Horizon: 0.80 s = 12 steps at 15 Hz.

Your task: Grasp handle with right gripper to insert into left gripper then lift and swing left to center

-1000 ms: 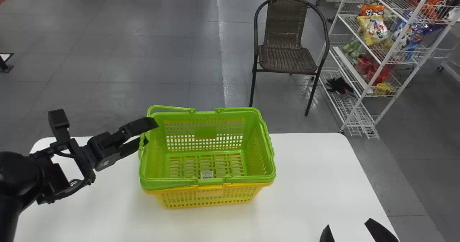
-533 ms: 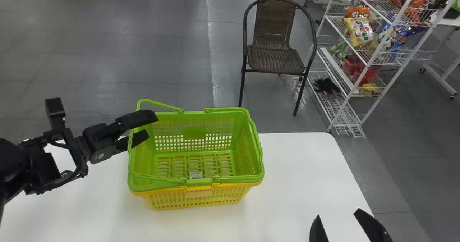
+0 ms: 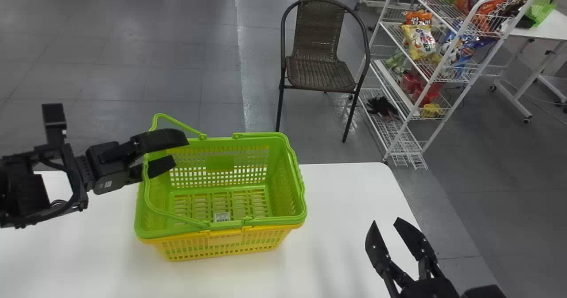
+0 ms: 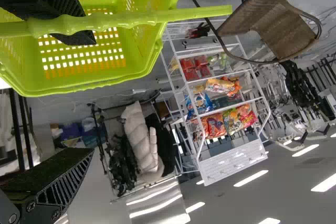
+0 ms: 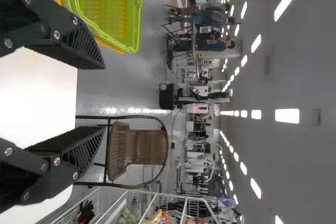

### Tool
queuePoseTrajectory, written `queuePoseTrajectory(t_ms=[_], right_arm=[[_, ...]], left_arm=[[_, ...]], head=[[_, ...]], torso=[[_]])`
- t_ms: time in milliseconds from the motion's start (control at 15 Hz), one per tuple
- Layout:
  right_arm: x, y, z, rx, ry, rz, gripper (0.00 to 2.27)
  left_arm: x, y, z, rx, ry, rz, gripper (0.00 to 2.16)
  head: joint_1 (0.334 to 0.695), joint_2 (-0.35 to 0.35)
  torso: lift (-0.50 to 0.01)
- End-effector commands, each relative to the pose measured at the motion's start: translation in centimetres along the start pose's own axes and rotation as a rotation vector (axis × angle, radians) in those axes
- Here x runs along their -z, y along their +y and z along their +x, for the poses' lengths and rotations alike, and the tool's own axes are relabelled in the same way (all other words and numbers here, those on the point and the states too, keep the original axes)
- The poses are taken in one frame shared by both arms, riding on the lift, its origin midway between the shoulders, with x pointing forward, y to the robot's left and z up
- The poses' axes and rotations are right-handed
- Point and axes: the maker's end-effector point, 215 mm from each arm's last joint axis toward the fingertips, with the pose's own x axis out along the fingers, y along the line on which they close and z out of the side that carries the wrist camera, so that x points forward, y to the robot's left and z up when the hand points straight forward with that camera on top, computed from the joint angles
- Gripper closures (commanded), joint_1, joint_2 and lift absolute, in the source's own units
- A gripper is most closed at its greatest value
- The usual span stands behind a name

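Green handle up slightly @ L gripper, fingers apart.

right arm cut off, label print seemingly too small

A shop-like indoor hall: a wire rack holds snack bags, beneath rows of ceiling lights.

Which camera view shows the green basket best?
The head view: it frames the whole green basket, looking down inside. The left wrist view catches part of its inside, close up; the right wrist view has a cut-off part at the edge.
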Motion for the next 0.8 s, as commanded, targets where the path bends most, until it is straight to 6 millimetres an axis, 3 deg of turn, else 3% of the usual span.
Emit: queuePoseTrajectory(t_ms=[0, 200, 467, 733], right_arm=[[0.8, -0.4, 2.0, -0.001, 0.051, -0.006, 1.87], [1.8, -0.2, 4.6, -0.012, 0.107, -0.038, 2.04], [3.6, 1.4, 8.4, -0.052, 0.193, -0.106, 2.04], [4.9, 2.6, 10.9, -0.082, 0.241, -0.153, 2.04]], left_arm=[[0.5, -0.4, 0.5, 0.004, 0.019, 0.008, 0.08], [1.1, -1.1, 1.4, 0.008, 0.040, 0.023, 0.08], [1.9, -2.3, 2.5, 0.016, 0.066, 0.046, 0.08], [2.2, -3.0, 3.3, 0.019, 0.081, 0.062, 0.08]], head=[[0.695, -0.209], [0.695, -0.217], [0.695, -0.218], [0.695, -0.209]], torso=[[0.000], [0.000], [0.000], [0.000]])
